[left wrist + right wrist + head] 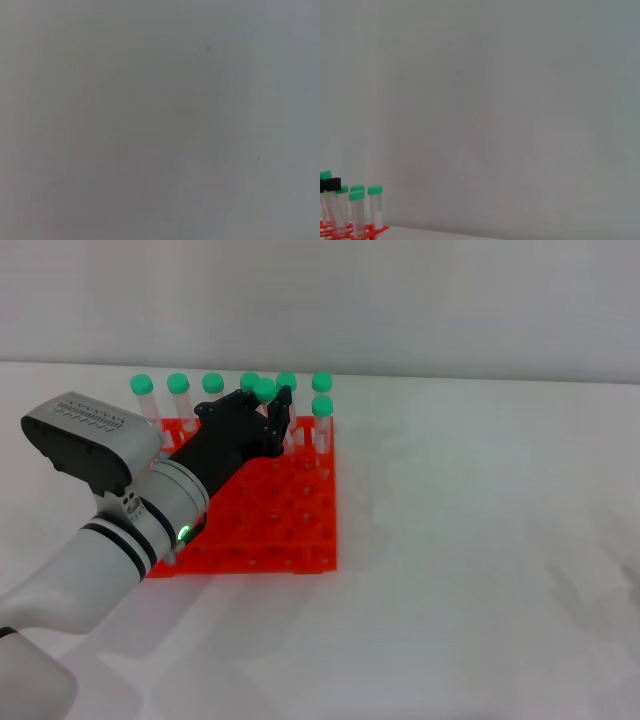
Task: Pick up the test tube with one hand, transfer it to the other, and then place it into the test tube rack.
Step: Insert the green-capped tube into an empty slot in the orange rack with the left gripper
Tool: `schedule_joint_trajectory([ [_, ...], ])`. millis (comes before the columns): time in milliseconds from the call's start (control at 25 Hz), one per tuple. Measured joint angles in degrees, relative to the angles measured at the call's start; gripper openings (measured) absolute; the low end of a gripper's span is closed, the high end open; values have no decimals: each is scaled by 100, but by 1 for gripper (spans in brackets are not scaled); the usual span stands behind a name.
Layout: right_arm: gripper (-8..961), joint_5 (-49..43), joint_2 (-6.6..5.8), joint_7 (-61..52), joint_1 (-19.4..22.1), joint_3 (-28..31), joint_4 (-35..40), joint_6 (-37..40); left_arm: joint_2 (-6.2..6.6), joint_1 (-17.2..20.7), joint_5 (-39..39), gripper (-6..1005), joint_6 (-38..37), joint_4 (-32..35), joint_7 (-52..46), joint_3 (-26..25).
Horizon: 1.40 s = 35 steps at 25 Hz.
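Observation:
The orange-red test tube rack [290, 530] lies on the white table, left of centre. My left gripper [272, 410], black-fingered on a silver-white ringed arm with a grille housing, reaches over the rack's back rows. It is opening around a test tube [265, 390], whose green cap shows just above the fingers; the tube stands about upright over the back holes. The tube's lower part shows below the fingers. The rack's corner [370, 231] and a black fingertip [332, 184] also show in the right wrist view. My right gripper is out of view. The left wrist view shows only plain grey.
Several other green-capped tubes stand in the rack's back row [178, 390], and two at its back right corner [321, 412]. The rack's front rows are open holes. White table [480, 560] spreads to the right and front; a pale wall stands behind.

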State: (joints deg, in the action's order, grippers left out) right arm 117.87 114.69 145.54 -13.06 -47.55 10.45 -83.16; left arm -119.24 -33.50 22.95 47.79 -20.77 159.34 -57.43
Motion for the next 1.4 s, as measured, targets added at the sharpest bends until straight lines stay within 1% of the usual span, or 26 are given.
schedule_joint_trajectory([
  [360,746,50,0,10,34,0,0,-85,-3,18,41,314,-16,24,70,-15],
  [640,745,53,0,-5,33,0,0,-92,-12,52,13,588,-84,29,104,-13],
  [800,745,53,0,-13,32,-9,1,-108,-12,-20,10,747,-149,6,113,-13],
  [1000,745,50,0,-12,31,-10,-74,-134,-12,-161,17,881,-160,-6,115,-16],
  [1160,745,42,0,-12,31,-8,-79,-212,-11,-292,45,881,-193,21,115,-25],
  [1400,745,38,0,-11,16,-12,-79,-238,-16,-420,39,881,-466,29,152,-25],
])
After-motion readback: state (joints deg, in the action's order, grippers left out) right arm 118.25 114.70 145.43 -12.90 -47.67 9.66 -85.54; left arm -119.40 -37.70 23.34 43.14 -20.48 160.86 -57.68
